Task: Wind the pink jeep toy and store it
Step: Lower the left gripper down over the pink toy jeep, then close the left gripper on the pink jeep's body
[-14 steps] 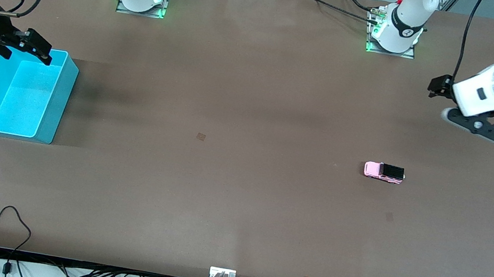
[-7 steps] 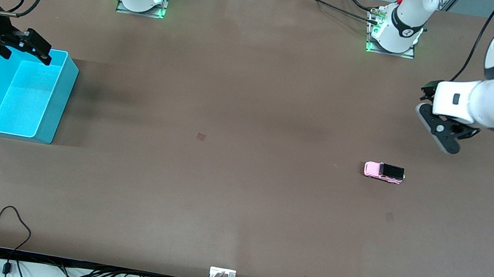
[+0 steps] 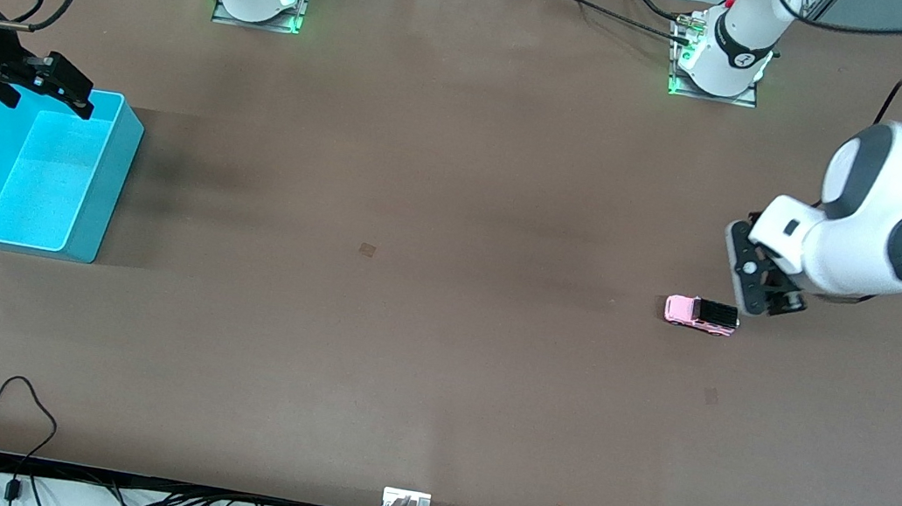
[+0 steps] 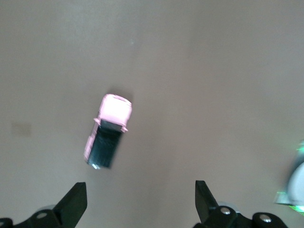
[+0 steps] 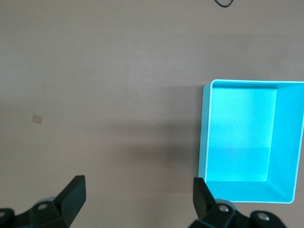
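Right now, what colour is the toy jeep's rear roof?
Black, on the pink jeep toy; the front view shows it best.

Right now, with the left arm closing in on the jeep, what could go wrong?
1. The left end effector, open, is off to one side of the pink jeep toy, not centred; descending here might nudge the wheeled toy away.
2. The turquoise bin sits at the right arm's end of the table, so storing likely needs a long carry or a handover, with some drop risk. The right end effector waits open by it.
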Available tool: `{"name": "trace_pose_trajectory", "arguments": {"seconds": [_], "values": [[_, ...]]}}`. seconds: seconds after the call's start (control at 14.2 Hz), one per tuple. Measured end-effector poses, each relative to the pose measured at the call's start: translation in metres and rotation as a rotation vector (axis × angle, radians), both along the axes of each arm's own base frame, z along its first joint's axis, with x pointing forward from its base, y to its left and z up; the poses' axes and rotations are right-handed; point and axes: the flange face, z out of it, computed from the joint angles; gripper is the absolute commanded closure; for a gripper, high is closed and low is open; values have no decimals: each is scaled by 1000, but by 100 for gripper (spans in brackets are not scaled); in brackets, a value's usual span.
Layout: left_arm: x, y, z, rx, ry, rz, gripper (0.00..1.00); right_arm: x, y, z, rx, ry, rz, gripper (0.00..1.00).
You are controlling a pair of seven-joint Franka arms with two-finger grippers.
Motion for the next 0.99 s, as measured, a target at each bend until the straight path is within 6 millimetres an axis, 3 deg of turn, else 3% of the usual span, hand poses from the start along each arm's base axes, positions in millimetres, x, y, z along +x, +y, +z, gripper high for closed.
{"name": "trace_pose_trajectory", "arguments": {"seconds": [0.56, 0.7, 0.99], "values": [[-9, 36, -126, -54, -192, -255, 0, 0, -1, 0, 0, 0, -1, 0], [-12, 38, -146, -64, -208, -264, 18, 0, -1, 0, 0, 0, -1, 0], [-17, 38, -161, -70, -194, -266, 76, 0, -2, 0, 0, 0, -2, 0]]}}
